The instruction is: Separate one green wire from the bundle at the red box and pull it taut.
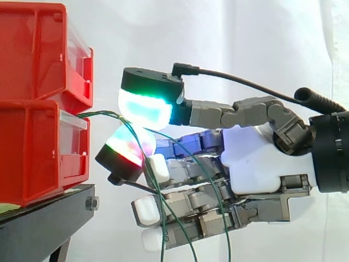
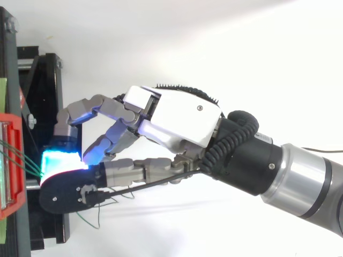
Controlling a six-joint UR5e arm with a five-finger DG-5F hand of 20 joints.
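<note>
At the left, two red bins (image 1: pixel 32 109) are stacked on a black stand (image 1: pixel 43 224). The green wires (image 1: pixel 101 114) are led out from the gap between the bins and are caught just beside them between two glowing pads (image 1: pixel 143 107) of the hand (image 1: pixel 256 158), which is closed in a narrow pinch. Loose lengths are left hanging across the curled fingers. How many wires are pinched cannot be told. If several are held, the whole bundle could be dragged, and a weak pinch could be slipped through
</note>
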